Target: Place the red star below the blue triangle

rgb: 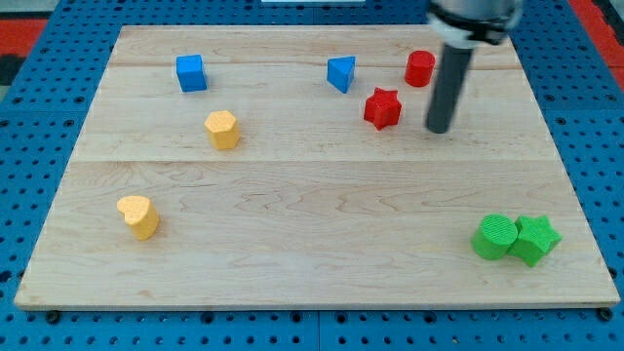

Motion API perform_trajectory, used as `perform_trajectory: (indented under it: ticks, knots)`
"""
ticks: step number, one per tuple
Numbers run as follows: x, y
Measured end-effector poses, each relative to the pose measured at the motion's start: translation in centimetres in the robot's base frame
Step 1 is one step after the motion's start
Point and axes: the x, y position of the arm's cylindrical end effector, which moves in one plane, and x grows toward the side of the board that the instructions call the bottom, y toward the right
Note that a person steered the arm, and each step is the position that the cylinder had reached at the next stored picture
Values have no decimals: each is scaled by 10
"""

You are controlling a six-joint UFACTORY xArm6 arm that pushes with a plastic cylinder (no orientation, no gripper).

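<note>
The red star (382, 107) lies on the wooden board, below and to the right of the blue triangle (341, 74). My tip (439, 129) is on the board to the right of the red star, a short gap away, and below the red cylinder (420, 68). The tip touches no block.
A blue cube (191, 73) sits at the upper left. A yellow hexagon block (223, 129) and a yellow heart (138, 215) lie on the left half. A green cylinder (495, 237) and a green star (535, 239) sit together at the lower right near the board's edge.
</note>
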Motion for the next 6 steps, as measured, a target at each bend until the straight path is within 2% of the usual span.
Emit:
perform_trajectory:
  ticks: [1, 2, 3, 4, 5, 6]
  knots:
    - [-21, 14]
    - [-50, -46]
    - [-53, -127]
    - [-52, -131]
    - [-45, -60]
    - [-9, -61]
